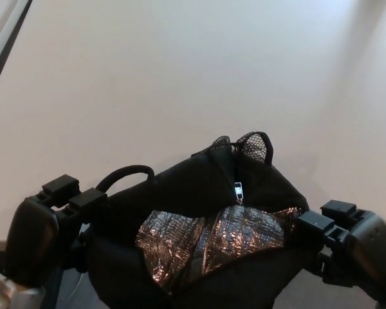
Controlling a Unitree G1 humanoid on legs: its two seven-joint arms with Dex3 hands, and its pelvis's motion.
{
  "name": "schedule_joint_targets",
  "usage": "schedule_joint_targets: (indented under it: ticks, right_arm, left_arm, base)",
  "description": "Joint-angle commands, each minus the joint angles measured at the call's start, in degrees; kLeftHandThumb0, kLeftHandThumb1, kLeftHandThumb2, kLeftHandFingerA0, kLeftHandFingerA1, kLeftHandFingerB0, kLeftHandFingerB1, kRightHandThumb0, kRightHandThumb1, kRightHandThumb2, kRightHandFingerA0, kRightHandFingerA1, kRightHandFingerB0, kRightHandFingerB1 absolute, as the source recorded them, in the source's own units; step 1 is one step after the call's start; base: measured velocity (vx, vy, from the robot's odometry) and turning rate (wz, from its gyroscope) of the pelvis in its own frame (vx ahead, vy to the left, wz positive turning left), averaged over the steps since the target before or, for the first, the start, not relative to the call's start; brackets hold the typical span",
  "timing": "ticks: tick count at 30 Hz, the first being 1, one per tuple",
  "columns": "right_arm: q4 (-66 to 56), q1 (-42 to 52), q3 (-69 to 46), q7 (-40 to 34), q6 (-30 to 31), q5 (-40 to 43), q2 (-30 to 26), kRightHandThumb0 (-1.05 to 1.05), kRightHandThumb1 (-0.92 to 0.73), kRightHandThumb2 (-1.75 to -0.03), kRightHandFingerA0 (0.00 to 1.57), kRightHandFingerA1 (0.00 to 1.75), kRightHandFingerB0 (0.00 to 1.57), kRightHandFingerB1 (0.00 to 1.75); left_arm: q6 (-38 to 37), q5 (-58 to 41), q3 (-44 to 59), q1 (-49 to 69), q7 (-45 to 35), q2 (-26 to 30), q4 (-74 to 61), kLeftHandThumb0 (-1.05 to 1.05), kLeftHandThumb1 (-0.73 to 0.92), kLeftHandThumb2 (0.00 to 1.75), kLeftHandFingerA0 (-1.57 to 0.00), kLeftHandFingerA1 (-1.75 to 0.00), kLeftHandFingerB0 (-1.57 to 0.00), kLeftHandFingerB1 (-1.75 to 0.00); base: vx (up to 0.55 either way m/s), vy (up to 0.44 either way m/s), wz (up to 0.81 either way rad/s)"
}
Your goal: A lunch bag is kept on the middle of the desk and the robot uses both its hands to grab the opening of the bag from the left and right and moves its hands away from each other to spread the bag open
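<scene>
The black lunch bag [199,193] sits at the bottom middle of the head view, its mouth pulled wide so the silver foil lining [209,241] shows. A zipper pull [237,190] hangs at the flap's centre, with a mesh pocket [251,147] behind it. My left hand [42,235] is shut on the bag's left rim, beside the carry handle [123,175]. My right hand [357,248] is shut on the right rim. The bag's lower body is cut off by the frame.
The pale desk top [180,77] stretches away behind the bag. A dark strip along the desk's edge [3,55] runs down the upper left corner.
</scene>
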Motion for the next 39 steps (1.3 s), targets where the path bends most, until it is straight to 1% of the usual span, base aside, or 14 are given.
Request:
schedule_joint_targets:
  ticks: [1,12,14,17,20,25,26,27,33,34,36,37,38,39]
  right_arm:
    - [1.6,0.0,-0.4,0.4,0.8,1.2,-1.3,-0.48,-0.75,-0.69,0.81,1.67,0.78,1.55]
    - [-0.1,-3.2,-1.5,3.0,1.1,2.8,-0.4,-0.45,-0.79,-0.63,0.85,1.66,0.76,1.48]
    - [-0.4,-5.8,-2.2,4.5,1.9,3.6,0.6,-0.45,-0.60,-0.98,1.13,1.34,0.89,1.15]
    - [0.4,-9.4,-3.1,5.9,2.6,4.4,2.2,-0.44,-0.59,-0.97,1.13,1.33,0.89,1.14]
    - [3.4,-13.7,-3.8,7.6,3.9,5.9,5.1,-0.41,-0.75,-0.62,0.86,1.63,0.78,1.44]
    - [9.9,-18.5,-4.4,9.0,6.2,7.6,9.9,-0.41,-0.73,-0.67,0.89,1.59,0.84,1.25]
    - [12.2,-19.8,-4.5,9.3,7.6,7.7,11.0,-0.40,-0.58,-0.95,1.10,1.32,0.87,1.13]
    - [13.6,-20.5,-4.5,9.4,8.3,7.9,11.5,-0.39,-0.73,-0.67,0.83,1.65,0.79,1.42]
    - [20.6,-25.0,-4.2,10.3,12.8,8.2,12.4,-0.41,-0.74,-0.66,0.78,1.66,0.75,1.46]
    - [21.3,-25.6,-4.5,11.5,13.4,8.8,12.5,-0.44,-0.62,-0.97,1.04,1.30,0.83,1.12]
    - [22.6,-26.4,-5.2,13.7,14.1,10.2,12.6,-0.46,-0.70,-0.66,0.86,1.43,0.81,1.06]
    - [23.2,-26.9,-5.2,14.8,14.7,10.4,12.5,-0.49,-0.67,-0.61,0.85,0.61,0.55,0.40]
    - [23.9,-27.4,-5.0,15.9,15.4,10.4,12.3,-0.49,-0.67,-0.61,0.85,0.61,0.55,0.40]
    - [24.1,-27.7,-4.6,16.4,17.6,9.8,12.4,-0.60,-0.52,-0.84,0.51,0.56,0.25,0.44]
  left_arm:
    - [0.8,-1.9,1.1,0.8,-0.8,1.3,0.9,-0.20,0.39,1.23,-0.77,-1.55,-0.85,-1.42]
    - [1.2,-2.0,1.3,-2.5,-2.4,0.3,0.0,-0.20,0.50,1.04,-0.81,-1.56,-0.84,-1.40]
    - [2.3,-2.1,1.6,-5.1,-3.1,-0.8,-0.8,-0.20,0.58,0.99,-0.79,-1.58,-0.83,-1.43]
    - [3.5,-2.6,2.2,-8.1,-4.4,-2.3,-1.4,-0.21,0.58,1.01,-0.80,-1.56,-0.85,-1.41]
    - [4.2,-3.3,2.7,-11.5,-5.9,-4.6,-1.7,-0.16,0.50,1.11,-0.79,-1.57,-0.85,-1.43]
    - [5.3,-4.6,3.3,-14.4,-7.7,-8.0,-1.0,-0.18,0.51,1.05,-0.82,-1.53,-0.82,-1.42]
    - [6.0,-4.2,3.1,-15.1,-7.6,-8.6,-0.9,-0.17,0.53,1.00,-0.81,-1.54,-0.81,-1.42]
    - [6.4,-4.2,2.9,-15.5,-7.7,-8.9,-0.9,-0.18,0.53,1.00,-0.80,-1.56,-0.80,-1.43]
    - [8.7,-5.0,2.8,-18.8,-8.9,-10.3,2.9,-0.16,0.52,0.94,-0.83,-1.53,-0.83,-1.43]
    - [9.0,-5.4,3.0,-19.3,-9.0,-10.7,3.5,-0.14,0.51,1.02,-0.86,-1.41,-0.86,-1.37]
    - [9.8,-6.2,3.5,-20.0,-9.5,-11.3,4.4,-0.10,0.50,1.03,-0.86,-1.39,-0.87,-1.36]
    - [10.9,-6.1,3.4,-20.4,-9.7,-11.4,4.6,-0.07,0.56,0.85,-0.82,-0.99,-0.86,-0.79]
    - [12.0,-5.8,3.3,-20.7,-9.8,-11.4,4.7,-0.07,0.56,0.85,-0.82,-0.99,-0.86,-0.79]
    - [13.0,-5.9,3.1,-20.9,-11.8,-11.3,4.7,-0.04,0.47,0.86,-0.59,-0.47,-0.58,-0.39]
  base:
    - [0.00,0.000,0.00]
    - [0.00,0.000,0.00]
    - [0.00,0.000,0.00]
    - [0.00,0.000,0.00]
    - [0.00,0.000,0.00]
    - [0.00,0.000,0.00]
    - [0.00,0.000,0.00]
    - [0.00,0.000,0.00]
    - [0.00,0.000,0.00]
    - [0.00,0.000,0.00]
    - [0.00,0.000,0.00]
    - [0.00,0.000,0.00]
    - [0.00,0.000,0.00]
    - [0.00,0.000,0.00]
